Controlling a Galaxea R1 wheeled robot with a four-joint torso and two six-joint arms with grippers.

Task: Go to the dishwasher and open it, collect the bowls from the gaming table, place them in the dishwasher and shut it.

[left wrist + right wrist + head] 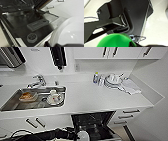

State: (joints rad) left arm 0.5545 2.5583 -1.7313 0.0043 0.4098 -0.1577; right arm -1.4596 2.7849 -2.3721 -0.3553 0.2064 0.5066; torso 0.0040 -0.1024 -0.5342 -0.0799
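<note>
- Left gripper (80,135): comes in low from the robot's left on a dark arm, over the open dishwasher (93,122). A white bowl (83,135) sits at its tip; finger spread cannot be told.
- In the left wrist view the same white bowl (70,33) shows large and glossy, rim toward the camera, above the lowered dishwasher door (31,25). A dark part of the gripper (50,44) overlaps the bowl's lower rim.
- Right gripper (132,43): a bright green bowl (116,40) lies right at the wrist camera; whether the fingers grip it cannot be told.
- Dishwasher, appearance: built in under the white counter (100,97), dark cavity, door folded down flat. The inner door face is dark and shiny, with a grey rectangular detergent compartment (37,24) and a round ribbed cap (32,37) beside it. A wire rack (22,3) shows in the cavity behind the door.
- Beside the dishwasher: white drawers with dark bar handles (127,115) on one side, white cabinet doors (35,122) on the other.
- Above and to the cabinet side of the dishwasher: a steel sink (35,98) holding dishes, with a tap (37,80) behind it.
- On the counter beyond the dishwasher: a stack of white plates (112,80), a cloth (131,87), a small bottle (95,77).
- Writing and brands: none readable on the door, bottle or bowls.
</note>
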